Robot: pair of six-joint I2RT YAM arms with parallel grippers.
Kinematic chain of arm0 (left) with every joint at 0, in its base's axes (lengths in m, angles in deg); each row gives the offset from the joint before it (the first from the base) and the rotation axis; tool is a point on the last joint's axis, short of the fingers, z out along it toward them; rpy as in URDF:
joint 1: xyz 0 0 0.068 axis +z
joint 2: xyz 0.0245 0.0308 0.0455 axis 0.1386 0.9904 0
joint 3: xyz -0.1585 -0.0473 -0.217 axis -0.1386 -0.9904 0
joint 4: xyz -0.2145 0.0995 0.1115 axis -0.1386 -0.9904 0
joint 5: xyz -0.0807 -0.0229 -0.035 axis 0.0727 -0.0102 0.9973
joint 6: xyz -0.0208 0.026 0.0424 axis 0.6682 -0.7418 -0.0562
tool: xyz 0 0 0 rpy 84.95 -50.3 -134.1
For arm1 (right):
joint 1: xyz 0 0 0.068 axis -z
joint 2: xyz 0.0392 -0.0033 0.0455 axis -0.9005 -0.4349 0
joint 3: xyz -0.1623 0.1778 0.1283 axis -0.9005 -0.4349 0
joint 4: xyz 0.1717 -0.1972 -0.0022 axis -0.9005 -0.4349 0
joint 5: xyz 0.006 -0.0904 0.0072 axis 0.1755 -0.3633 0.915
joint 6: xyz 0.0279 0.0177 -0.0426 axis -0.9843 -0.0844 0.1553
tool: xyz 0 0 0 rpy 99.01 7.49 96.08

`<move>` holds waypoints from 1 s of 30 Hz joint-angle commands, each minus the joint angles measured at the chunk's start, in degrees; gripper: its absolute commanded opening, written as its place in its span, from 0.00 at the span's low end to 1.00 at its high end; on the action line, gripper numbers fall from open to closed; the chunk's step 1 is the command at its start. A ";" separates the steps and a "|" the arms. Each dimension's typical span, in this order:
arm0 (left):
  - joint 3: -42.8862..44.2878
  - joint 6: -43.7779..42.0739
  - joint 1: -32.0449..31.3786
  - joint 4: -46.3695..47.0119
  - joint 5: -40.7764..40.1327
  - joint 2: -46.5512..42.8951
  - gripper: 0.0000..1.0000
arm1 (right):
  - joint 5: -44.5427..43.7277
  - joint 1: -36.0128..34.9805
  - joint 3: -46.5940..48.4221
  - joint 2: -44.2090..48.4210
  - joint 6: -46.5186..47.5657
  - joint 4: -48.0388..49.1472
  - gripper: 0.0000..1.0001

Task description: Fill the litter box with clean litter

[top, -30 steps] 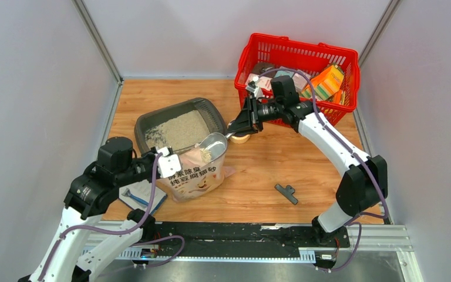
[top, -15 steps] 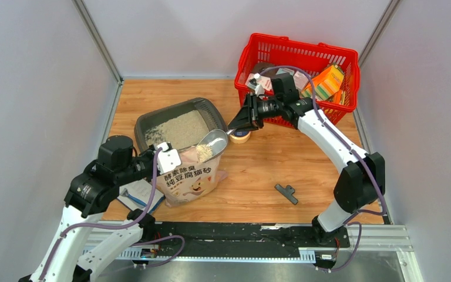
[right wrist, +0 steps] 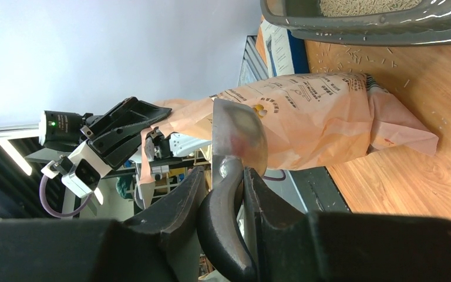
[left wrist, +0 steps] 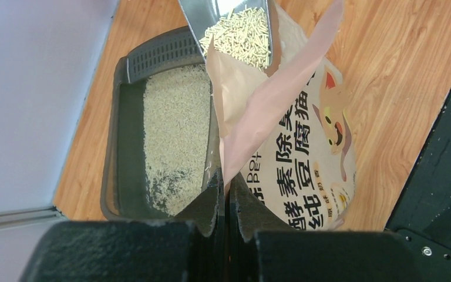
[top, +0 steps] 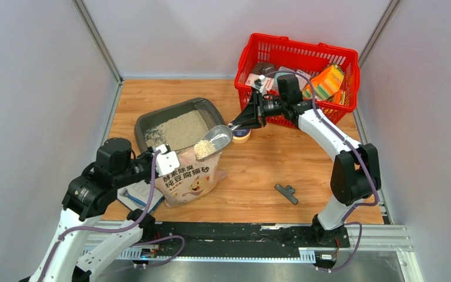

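Bag [top: 194,176] clamped in left end effector [left wrist: 226,176], scoop [top: 216,140] in right end effector [right wrist: 223,174]; litter [top: 202,148] overhead

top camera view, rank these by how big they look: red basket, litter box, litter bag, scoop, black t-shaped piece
1. red basket, clearly largest
2. litter box and litter bag: look alike, and the bag hides part of the box, so unranked
3. scoop
4. black t-shaped piece, smallest

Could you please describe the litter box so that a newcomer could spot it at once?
On the wooden table, look left of the red basket. The litter box lies just behind the printed bag: a shallow dark grey tray, solid-walled, partly covered with pale litter.
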 commanded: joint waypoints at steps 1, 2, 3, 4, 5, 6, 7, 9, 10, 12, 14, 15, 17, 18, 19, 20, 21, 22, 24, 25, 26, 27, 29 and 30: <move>4.35 -1.65 0.19 7.78 -1.03 -1.31 0.00 | 3.45 0.72 2.27 -0.80 -1.55 4.62 0.00; 4.26 -1.65 0.28 7.87 -1.03 -1.40 0.00 | 3.46 0.80 2.27 -0.89 -1.55 4.62 0.00; 4.26 -1.82 0.20 7.79 -1.03 -1.31 0.00 | 3.63 0.89 2.27 -0.98 -1.72 4.79 0.00; 4.18 -1.82 0.19 7.61 -1.12 -1.31 0.00 | 3.72 0.98 2.27 -1.07 -2.16 5.06 0.00; 4.18 -2.09 0.19 7.44 -1.12 -1.40 0.00 | 3.98 1.07 2.36 -1.16 -2.95 5.58 0.00; 4.18 -2.35 0.19 7.17 -1.03 -1.31 0.00 | 4.68 1.16 2.36 -1.33 -3.91 8.02 0.00; 4.09 -2.53 0.19 7.00 -1.12 -1.31 0.00 | 4.95 1.24 2.36 -1.42 -6.18 9.44 0.00; 3.74 -3.23 0.20 6.82 -1.12 -1.40 0.00 | 5.91 1.33 3.24 -1.94 -7.34 11.38 0.00; 3.56 -3.23 0.19 6.82 -1.12 -1.40 0.00 | 6.18 1.33 3.59 -2.21 -7.61 11.56 0.00; 3.12 -3.23 0.19 7.08 -1.21 -1.40 0.00 | 6.53 1.51 4.20 -2.65 -7.96 12.17 0.00; 2.95 -2.97 0.19 7.17 -1.38 -1.40 0.00 | 6.88 1.59 4.73 -3.26 -8.75 12.53 0.00; 3.03 -3.05 0.28 7.00 -1.47 -1.49 0.00 | 6.88 1.86 5.34 -3.61 -9.02 13.23 0.00; 3.03 -3.23 0.19 6.65 -1.65 -1.49 0.00 | 6.97 1.95 6.05 -5.02 -11.29 14.81 0.00; 3.03 -3.23 0.19 6.21 -1.65 -1.40 0.00 | 7.06 2.03 7.10 -5.63 -12.18 17.08 0.00; 3.03 -3.32 0.19 6.03 -1.65 -1.40 0.00 | 6.88 2.04 7.98 -7.03 -12.97 17.10 0.00; 3.12 -3.32 0.19 5.77 -1.56 -1.40 0.00 | 6.71 2.04 8.94 -7.74 -13.85 19.01 0.00; 3.38 -3.41 0.19 5.33 -1.30 -1.31 0.00 | 6.19 2.04 9.82 -8.62 -14.64 20.34 0.00; 3.47 -3.41 0.28 4.98 -0.86 -1.05 0.00 | 5.83 1.95 12.27 -9.67 -14.99 20.79 0.00; 4.17 -3.06 0.20 4.36 -0.33 -0.79 0.00 | 4.87 1.86 15.26 -13.27 -15.08 20.79 0.00; 4.26 -2.88 0.19 4.36 0.19 -0.52 0.00 | 4.51 1.69 18.50 -14.59 -14.74 20.53 0.00; 4.52 -2.62 0.19 4.18 0.37 -0.43 0.00 | 4.07 1.60 20.53 -17.56 -14.12 20.01 0.00; 4.61 -2.44 0.19 3.92 0.63 -0.35 0.00 | 3.11 1.25 22.12 -18.98 -13.25 19.13 0.00; 5.05 -2.00 0.19 3.57 1.42 -0.26 0.00 | 1.71 0.46 27.11 -22.06 -12.01 18.16 0.00; 5.23 -2.00 0.28 3.05 1.69 -0.17 0.00 | -0.22 -0.42 28.54 -24.51 -11.23 17.81 0.00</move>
